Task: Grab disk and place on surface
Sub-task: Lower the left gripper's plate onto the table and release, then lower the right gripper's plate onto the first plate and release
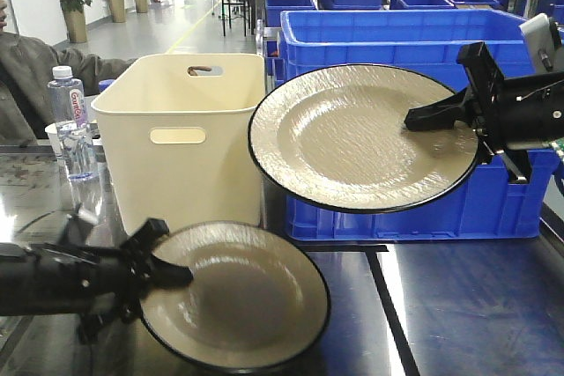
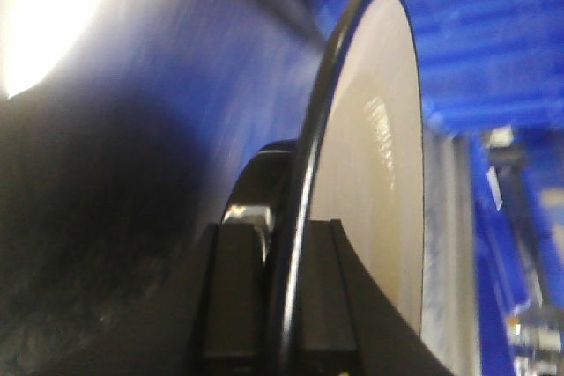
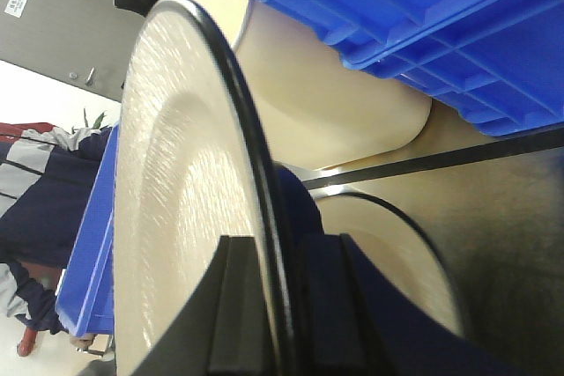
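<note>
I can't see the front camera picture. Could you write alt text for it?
Two robot arms each clamp a round beige plate with a black rim: the right gripper holds the upper plate in front of blue plastic crates, and the left gripper holds the lower plate just over the dark glossy metal tabletop. A cream plastic bin stands behind them.

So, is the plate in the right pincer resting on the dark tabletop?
No, the right pincer holds its plate raised in front of the blue crate, clear above the tabletop.
</note>
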